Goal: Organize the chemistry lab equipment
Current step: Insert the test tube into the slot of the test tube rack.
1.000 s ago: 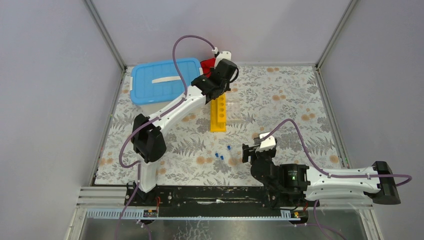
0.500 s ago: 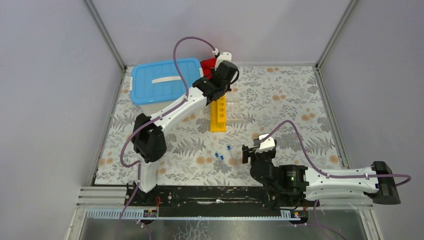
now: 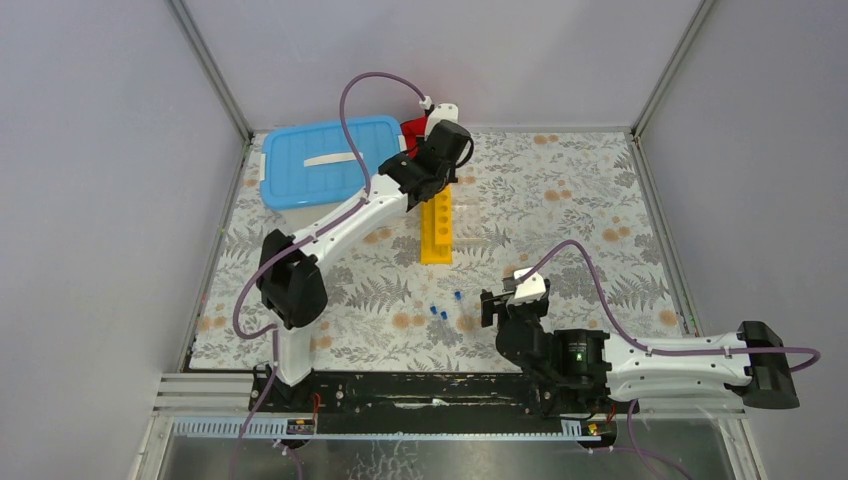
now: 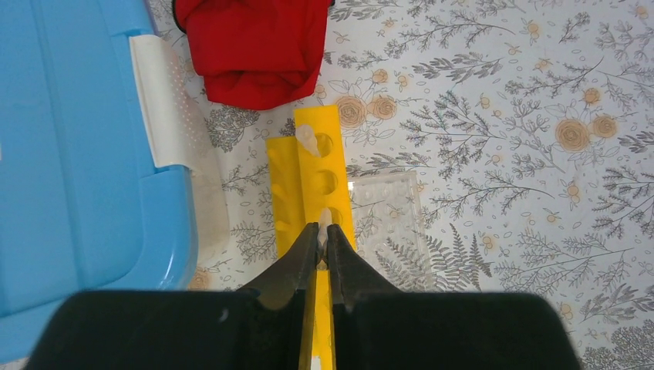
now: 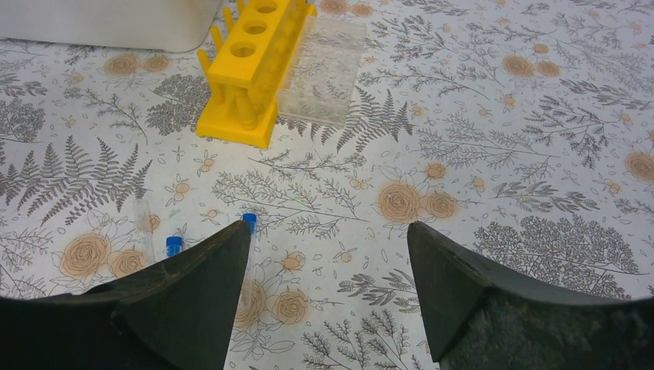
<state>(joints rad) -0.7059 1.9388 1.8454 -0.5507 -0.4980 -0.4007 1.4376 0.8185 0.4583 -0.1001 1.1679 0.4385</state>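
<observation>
Tubes belong upright in the long yellow holed rack (image 4: 287, 193), so my left jaws are pinched together on a small clear tube (image 4: 325, 218). Its pale tip pokes out just past the fingertips, directly over the rack's row of holes, lined up for a drop as I judge it. Farther ahead of these jaws a second clear tube (image 4: 308, 140) leans in the end hole. The clear plastic tube holder (image 4: 385, 212) lies touching the rack's right side, and the white tub with a blue lid (image 4: 77, 154) sits to the left. My right jaws stand wide apart and empty, low over the floral worktop (image 5: 501, 154). Two loose blue-capped tubes (image 5: 174, 245) lie beside the left finger, probably my next pick, and the wide gape leaves room to straddle one.
</observation>
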